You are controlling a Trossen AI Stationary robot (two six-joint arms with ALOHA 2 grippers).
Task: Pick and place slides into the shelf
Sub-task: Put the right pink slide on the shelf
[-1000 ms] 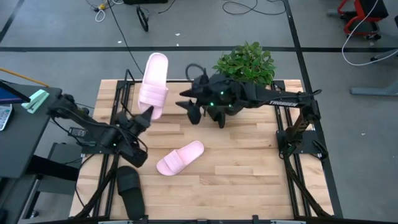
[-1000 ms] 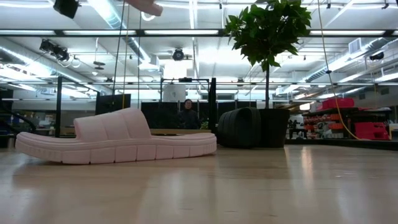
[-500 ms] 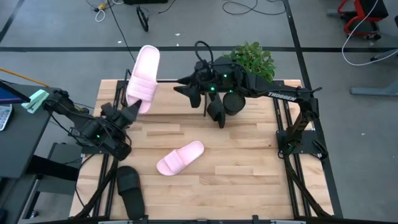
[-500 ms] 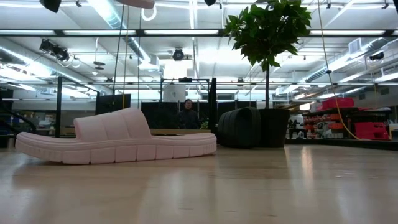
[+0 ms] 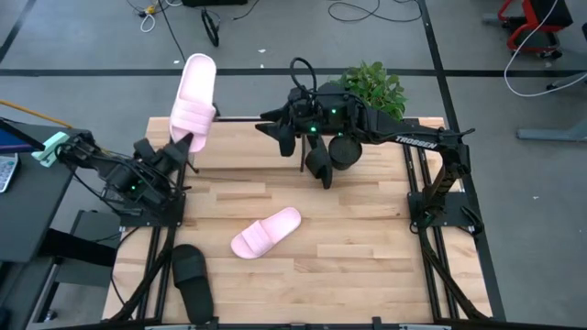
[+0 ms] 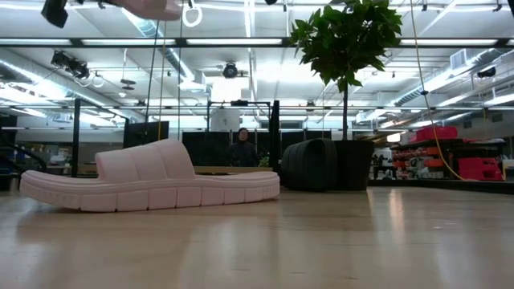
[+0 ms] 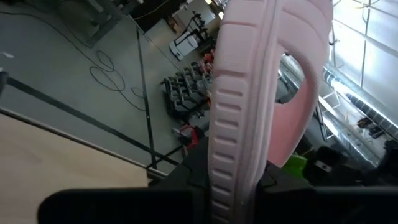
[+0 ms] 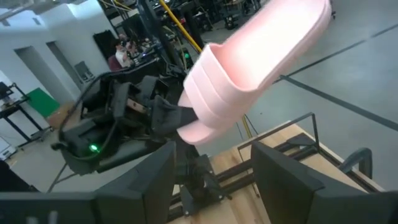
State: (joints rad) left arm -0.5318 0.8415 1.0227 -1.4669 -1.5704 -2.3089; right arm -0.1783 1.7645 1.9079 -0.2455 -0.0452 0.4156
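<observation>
Pink ribbed foam, a slide (image 5: 193, 99) is held aloft over the tabletop's (image 5: 367, 247) far left corner, left gripper (image 5: 180, 147) jaws clamped on its sole edge. Another pink slide (image 5: 265, 231) lies mid-tabletop, a black slide (image 5: 193, 280) near the front left. Right gripper (image 8: 211, 165) hovers near the back edge, jaws apart, by a leafy plant (image 5: 365, 89).

I'm working in a lab hall: cables (image 5: 353, 11) on grey floor, ceiling strip lights (image 6: 265, 42), equipment racks (image 6: 450, 156) behind the table (image 5: 348, 229)
</observation>
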